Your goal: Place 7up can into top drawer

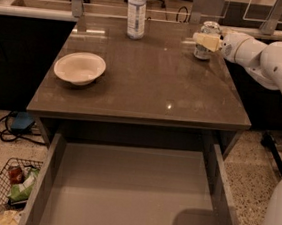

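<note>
Upper right, the hand is at the 7up can (whether it grips, I cannot tell). Best to clamp mid-body, then lift straight up.

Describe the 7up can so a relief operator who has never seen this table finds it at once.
Start at the brown table above the open top drawer and go to its far right corner. The 7up can stands there, with the gripper right at it. It is short and silvery, unlike the taller clear bottle further left and the white bowl.
</note>
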